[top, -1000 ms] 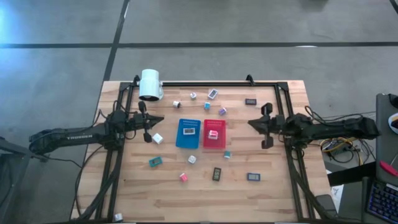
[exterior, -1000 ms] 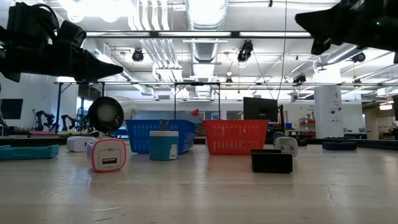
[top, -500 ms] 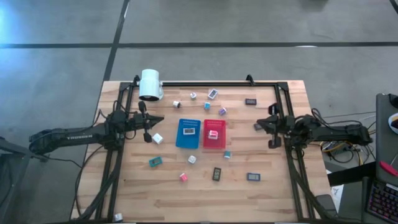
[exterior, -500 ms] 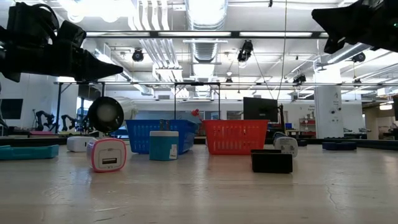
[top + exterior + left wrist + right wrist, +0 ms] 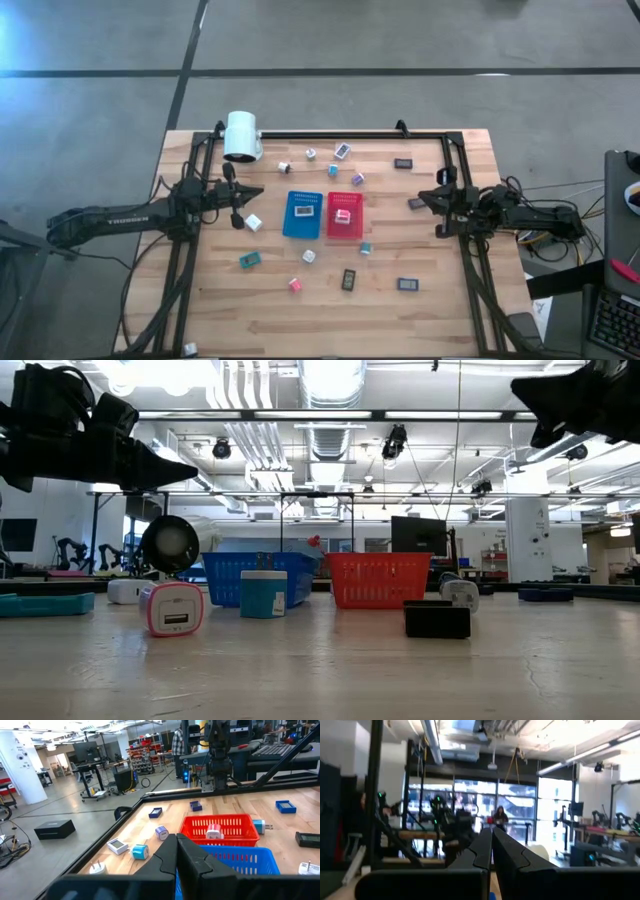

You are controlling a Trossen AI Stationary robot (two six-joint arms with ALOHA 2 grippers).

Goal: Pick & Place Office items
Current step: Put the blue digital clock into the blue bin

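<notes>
Both black 2-finger grippers are clenched and empty, left gripper (image 5: 258, 190) beside the blue perforated plastic tray (image 5: 301, 214), right gripper (image 5: 424, 197) at the wooden bench (image 5: 220, 300) edge, small office items (image 5: 349, 279) scattered around.

Overhead down, low level, 2 wrists; trays (image 5: 322, 215) shared.

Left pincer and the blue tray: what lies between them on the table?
In the high view, one white cube lies on the wood between the shut left pincer and the blue tray; otherwise that stretch is bare.
</notes>
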